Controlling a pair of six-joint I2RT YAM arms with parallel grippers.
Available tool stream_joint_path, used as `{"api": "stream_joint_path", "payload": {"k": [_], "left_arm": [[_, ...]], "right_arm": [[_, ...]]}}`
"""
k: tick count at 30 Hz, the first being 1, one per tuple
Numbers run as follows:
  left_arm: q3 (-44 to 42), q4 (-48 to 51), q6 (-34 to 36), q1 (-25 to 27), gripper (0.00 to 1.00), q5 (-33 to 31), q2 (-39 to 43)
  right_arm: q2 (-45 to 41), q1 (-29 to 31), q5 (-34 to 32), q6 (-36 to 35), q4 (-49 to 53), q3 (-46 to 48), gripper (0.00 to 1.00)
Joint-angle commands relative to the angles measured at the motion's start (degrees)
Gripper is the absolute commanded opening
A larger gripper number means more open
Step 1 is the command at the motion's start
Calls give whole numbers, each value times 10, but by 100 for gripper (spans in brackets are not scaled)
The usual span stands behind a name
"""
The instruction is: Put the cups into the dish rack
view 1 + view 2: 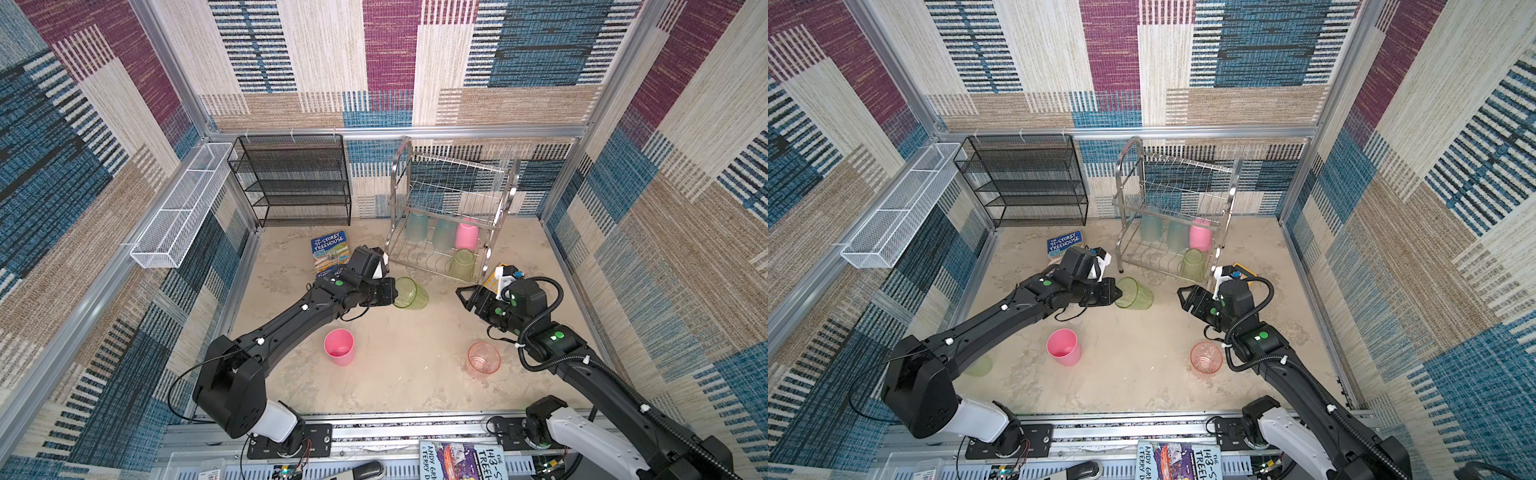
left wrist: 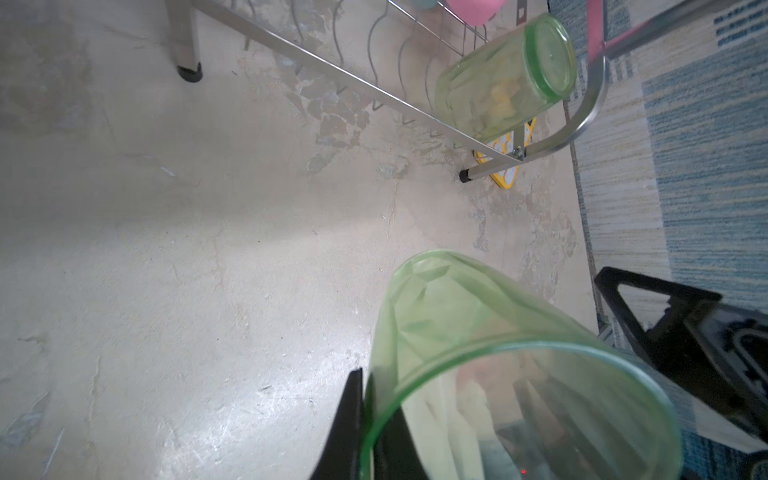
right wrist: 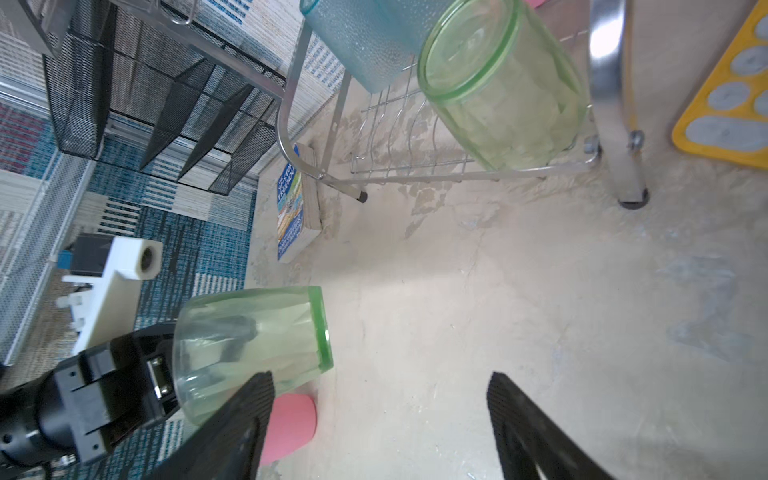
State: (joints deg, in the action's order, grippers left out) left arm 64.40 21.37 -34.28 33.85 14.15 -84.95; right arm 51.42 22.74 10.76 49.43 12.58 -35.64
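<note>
My left gripper (image 1: 392, 293) (image 2: 365, 374) is shut on the rim of a see-through yellow-green cup (image 1: 411, 293) (image 2: 478, 332), held on its side just in front of the dish rack (image 1: 405, 145). The steel rack holds two teal cups (image 1: 415, 226), a pink cup (image 1: 466, 235) and a yellow-green cup (image 1: 462, 264) on its lower tier. A pink cup (image 1: 339, 347) and a salmon cup (image 1: 483, 359) stand upright on the floor. Another yellow-green cup (image 1: 980, 365) peeks from behind the left arm. My right gripper (image 1: 465, 297) (image 3: 378, 376) is open and empty, right of the held cup.
A black mesh shelf unit (image 1: 295, 178) stands at the back left and a white mesh basket (image 1: 183, 208) hangs on the left wall. A blue book (image 1: 329, 249) lies behind the left wrist. A yellow board (image 3: 723, 116) lies by the rack's right leg.
</note>
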Motion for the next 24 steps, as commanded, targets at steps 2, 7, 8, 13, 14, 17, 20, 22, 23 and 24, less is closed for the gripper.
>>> {"api": "stream_joint_path", "payload": {"k": [2, 7, 8, 13, 14, 17, 20, 22, 23, 24], "left_arm": [[-43, -116, -59, -13, 2, 36, 14], [-97, -241, -121, -26, 3, 64, 16], [-102, -257, -128, -27, 3, 67, 15], [-128, -343, -166, -28, 3, 85, 4], [-132, -358, -173, -29, 3, 88, 3], [-143, -408, -187, -28, 3, 104, -1], [-152, -448, -201, -28, 3, 117, -7], [-159, -477, -211, -28, 3, 117, -8], [-160, -489, -215, -28, 3, 121, -10], [-160, -497, -218, -28, 3, 122, -12]], "right_arm": [[-2, 0, 28, 95, -85, 19, 84], [3, 0, 35, 192, -125, 34, 84], [3, 0, 35, 210, -130, 37, 83], [3, -1, 37, 309, -185, 61, 83], [3, 0, 35, 325, -194, 63, 83], [7, 1, 30, 361, -203, 61, 83], [11, 2, 18, 394, -212, 59, 83], [12, 5, 5, 411, -218, 57, 83], [15, 7, -1, 416, -219, 53, 83], [17, 9, -7, 420, -220, 49, 83]]}}
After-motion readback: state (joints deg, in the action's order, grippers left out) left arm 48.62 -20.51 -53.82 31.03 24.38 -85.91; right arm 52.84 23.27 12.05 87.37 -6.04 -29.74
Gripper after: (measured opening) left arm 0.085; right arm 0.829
